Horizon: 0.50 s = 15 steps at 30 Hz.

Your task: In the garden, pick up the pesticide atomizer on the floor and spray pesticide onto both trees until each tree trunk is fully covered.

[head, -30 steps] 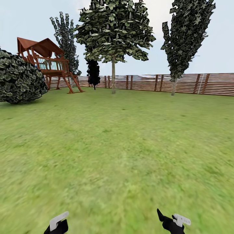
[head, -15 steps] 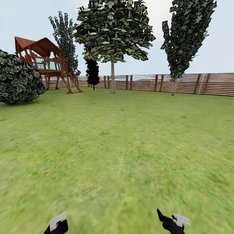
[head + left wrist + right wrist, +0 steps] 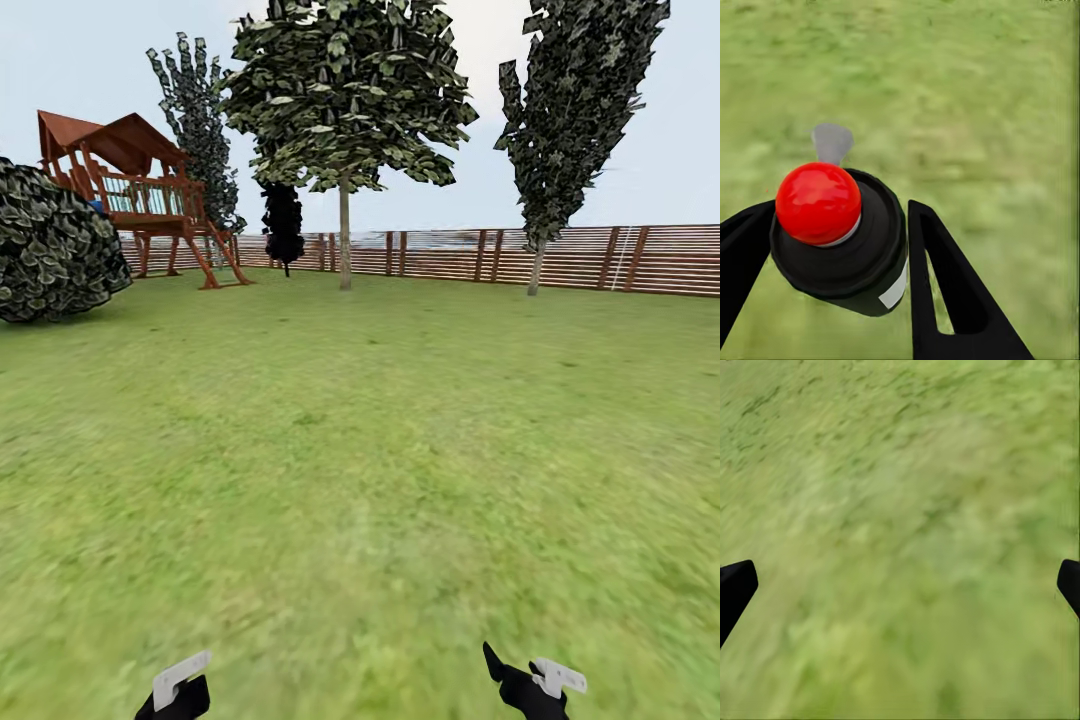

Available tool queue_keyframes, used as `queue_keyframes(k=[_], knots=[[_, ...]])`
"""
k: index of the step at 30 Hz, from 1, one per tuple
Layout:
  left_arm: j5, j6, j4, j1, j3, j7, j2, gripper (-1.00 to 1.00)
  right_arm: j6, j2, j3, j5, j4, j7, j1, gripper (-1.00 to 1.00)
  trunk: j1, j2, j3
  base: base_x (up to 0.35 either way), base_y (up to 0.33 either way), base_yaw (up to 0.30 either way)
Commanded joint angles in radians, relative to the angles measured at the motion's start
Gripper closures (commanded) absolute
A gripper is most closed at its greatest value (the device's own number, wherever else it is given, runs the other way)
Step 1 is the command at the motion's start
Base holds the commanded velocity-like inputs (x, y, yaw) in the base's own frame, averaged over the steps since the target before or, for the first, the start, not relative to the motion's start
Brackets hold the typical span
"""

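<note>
Sprayer, black body with red knob on top, sits clamped between left gripper fingers, above grass. Right gripper spread wide, holding nothing. Ahead across lawn: two trees, left trunk, right trunk, both before slat fence. Playset far left, beside bush.

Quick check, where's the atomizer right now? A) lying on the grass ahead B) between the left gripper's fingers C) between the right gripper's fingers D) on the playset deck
B: the left wrist view shows the pesticide atomizer, black body with red top, sitting between the left gripper fingers, while the right gripper fingertips stand wide apart over bare grass.
</note>
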<state>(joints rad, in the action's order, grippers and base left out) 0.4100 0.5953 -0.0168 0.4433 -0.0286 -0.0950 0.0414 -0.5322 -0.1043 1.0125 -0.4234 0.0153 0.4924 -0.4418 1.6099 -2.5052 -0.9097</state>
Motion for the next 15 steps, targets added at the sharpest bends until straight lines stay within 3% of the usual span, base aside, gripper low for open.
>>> queue_keyframes(k=[1, 15], knots=[[0.000, 0.000, 0.000, 0.000, -0.001, 0.000, 0.000, 1.00, 0.000, 0.000, 0.000, 0.000, 0.000, 0.000, 0.000, -1.00, 0.000, 0.000, 0.000, 0.307, -0.144, 0.000], [0.000, 0.000, 0.000, 0.000, -0.001, 0.000, 0.000, 1.00, 0.000, 0.000, 0.000, 0.000, 0.000, 0.000, 0.000, -1.00, 0.000, 0.000, 0.000, 0.307, -0.144, 0.000]])
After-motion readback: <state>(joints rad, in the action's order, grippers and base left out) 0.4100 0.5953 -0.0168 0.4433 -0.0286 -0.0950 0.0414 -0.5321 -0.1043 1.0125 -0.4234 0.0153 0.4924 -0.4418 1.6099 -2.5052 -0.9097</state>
